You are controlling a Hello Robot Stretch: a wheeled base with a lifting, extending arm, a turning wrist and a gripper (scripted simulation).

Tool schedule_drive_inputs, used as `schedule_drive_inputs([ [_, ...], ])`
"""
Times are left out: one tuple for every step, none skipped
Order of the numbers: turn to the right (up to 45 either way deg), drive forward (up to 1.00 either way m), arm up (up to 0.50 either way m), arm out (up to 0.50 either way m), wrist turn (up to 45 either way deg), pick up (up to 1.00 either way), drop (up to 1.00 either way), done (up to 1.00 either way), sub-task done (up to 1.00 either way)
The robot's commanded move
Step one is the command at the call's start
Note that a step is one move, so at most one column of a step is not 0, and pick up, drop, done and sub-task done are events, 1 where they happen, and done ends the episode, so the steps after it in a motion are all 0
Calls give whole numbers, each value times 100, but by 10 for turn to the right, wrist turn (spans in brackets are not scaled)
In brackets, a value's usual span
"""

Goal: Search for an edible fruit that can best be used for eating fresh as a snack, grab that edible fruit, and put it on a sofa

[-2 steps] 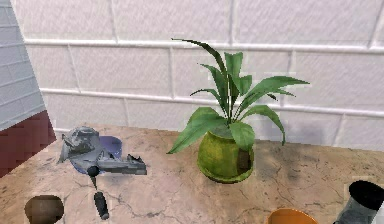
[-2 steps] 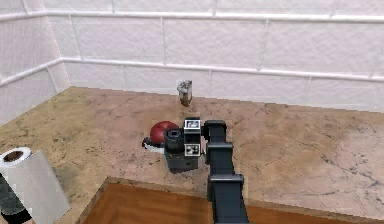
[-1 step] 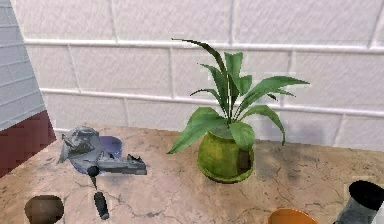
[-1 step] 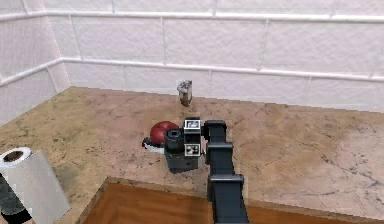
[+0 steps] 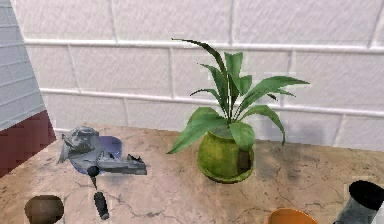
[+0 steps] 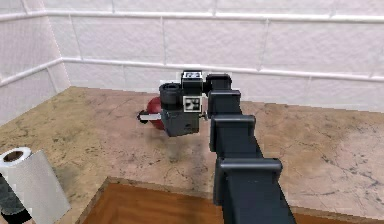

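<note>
Gripper (image 6: 150, 117) hovering at red round fruit (image 6: 155, 102), centre-left on countertop (image 6: 90, 135); grasp, finger state: cannot tell; sofa delivery remaining.

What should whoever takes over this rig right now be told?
Gripper: at the far end of the arm, out over the marble counter. Cannot tell whether it holds anything.
Job's things: a red round thing, likely the fruit, is at or behind the gripper on the counter.
Done: the fruit seems found and the arm is extended to it.
Left: confirm the grasp, lift clear, drive to a sofa, set the fruit on it.
Nearby: a white paper roll and a potted plant on the counter.
</note>
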Motion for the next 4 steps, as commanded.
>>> schedule_drive_inputs([
  [0, 0, 0, 0, -450, 0, 0, 0, 0],
  [0, 0, 0, 0, -450, 0, 0, 0, 0],
  [0, 0, 0, 0, -210, 0, 0, 0, 0],
  [0, 0, 0, -22, 0, 0, 0, 0, 0],
])
